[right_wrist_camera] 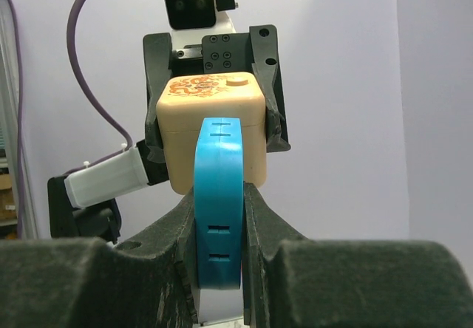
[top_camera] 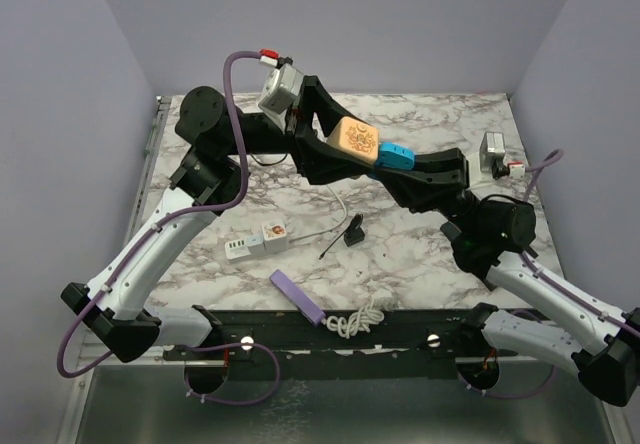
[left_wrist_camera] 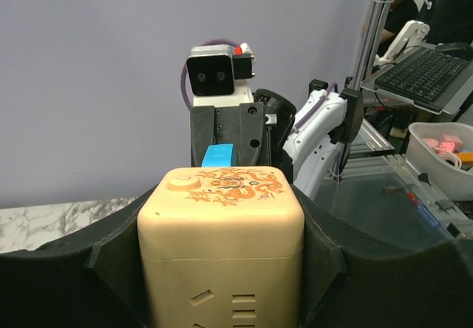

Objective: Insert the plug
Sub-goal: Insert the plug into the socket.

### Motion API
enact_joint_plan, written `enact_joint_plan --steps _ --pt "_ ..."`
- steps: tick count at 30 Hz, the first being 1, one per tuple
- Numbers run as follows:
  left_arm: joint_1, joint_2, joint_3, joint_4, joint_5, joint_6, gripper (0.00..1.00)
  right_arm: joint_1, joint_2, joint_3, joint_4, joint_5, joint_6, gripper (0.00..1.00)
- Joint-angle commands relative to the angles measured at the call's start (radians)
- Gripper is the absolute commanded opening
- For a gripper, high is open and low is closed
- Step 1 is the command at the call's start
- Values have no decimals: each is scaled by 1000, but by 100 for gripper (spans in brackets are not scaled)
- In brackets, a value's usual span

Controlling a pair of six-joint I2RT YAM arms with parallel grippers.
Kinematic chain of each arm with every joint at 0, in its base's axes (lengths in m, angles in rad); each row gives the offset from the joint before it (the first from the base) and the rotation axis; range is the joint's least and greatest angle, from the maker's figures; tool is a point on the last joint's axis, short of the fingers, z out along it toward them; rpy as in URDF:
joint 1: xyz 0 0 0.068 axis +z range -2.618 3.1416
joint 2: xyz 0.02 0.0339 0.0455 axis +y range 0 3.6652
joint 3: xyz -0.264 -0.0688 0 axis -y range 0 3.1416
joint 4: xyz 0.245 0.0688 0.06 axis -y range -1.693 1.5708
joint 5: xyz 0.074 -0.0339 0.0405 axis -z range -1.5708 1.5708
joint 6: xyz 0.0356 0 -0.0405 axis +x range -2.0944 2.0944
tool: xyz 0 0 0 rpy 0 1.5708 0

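At the left pincer (top_camera: 338, 150): fingers (left_wrist_camera: 111, 260) spread about halfway, pinching a cream socket cube (top_camera: 356, 138) by two opposite sides. Orange dragon print facing up, slots on the face toward the wrist. High above the marble table (top_camera: 420, 254).

Straight ahead of the left pincer's tips, against the cube's far face: the blue plug (top_camera: 397, 156).

At the right pincer (top_camera: 412, 164): nearly closed, pinching that plug by its flat sides, narrow edge up, nose touching the cube. Cannot tell how deep it sits.

Well below both pincers, on the table: a white charger block (top_camera: 250, 245), a purple bar (top_camera: 297, 297), a small black connector (top_camera: 353, 232), a coiled white cord (top_camera: 358, 318).
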Motion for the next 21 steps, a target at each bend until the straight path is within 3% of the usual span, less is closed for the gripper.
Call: enact_joint_plan --steps 1,12,21 --pt "-8 15 42 69 -120 19 0 69 63 -48 36 -30 7 1" --pt "3 6 62 79 -159 0 0 87 145 -36 240 -3 12 1" --pt "4 -5 44 78 -111 7 0 98 159 20 140 -44 13 1"
